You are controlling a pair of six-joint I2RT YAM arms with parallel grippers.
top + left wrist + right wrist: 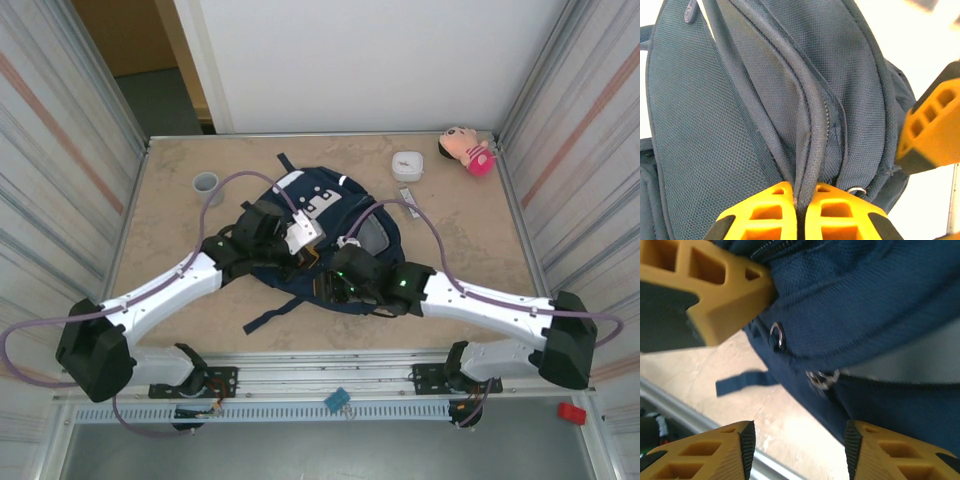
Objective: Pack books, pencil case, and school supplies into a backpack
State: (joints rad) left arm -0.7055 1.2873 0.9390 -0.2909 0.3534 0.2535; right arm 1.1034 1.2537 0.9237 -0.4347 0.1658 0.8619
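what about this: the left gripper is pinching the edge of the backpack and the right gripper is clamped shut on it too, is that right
Not quite. The left gripper is pinching the edge of the backpack, but the right gripper is open, its jaws apart with nothing between them, as the right wrist view shows.

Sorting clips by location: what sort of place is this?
Likely a robot lab cell, not a home: left arm and right arm bolted to a metal rail, ribbed panels walling the table.
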